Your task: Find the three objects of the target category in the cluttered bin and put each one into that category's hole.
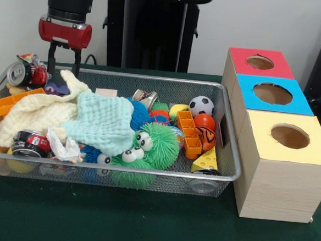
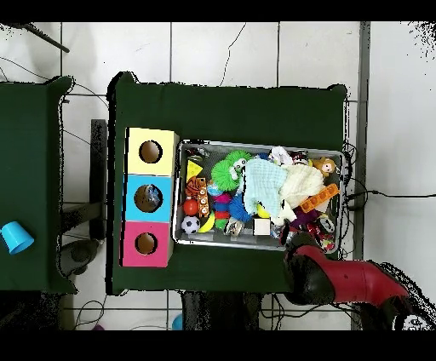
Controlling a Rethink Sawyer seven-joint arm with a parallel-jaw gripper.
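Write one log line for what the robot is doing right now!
gripper: open, empty, above wire bin far corner | cloths cover toys | boxes: something in blue hole

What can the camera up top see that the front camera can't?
Only the overhead view shows the blue cup on a second table and the tiled floor. Both views show the green toys' googly eyes. Both show the wire bin, its cloths and the three boxes with holes.
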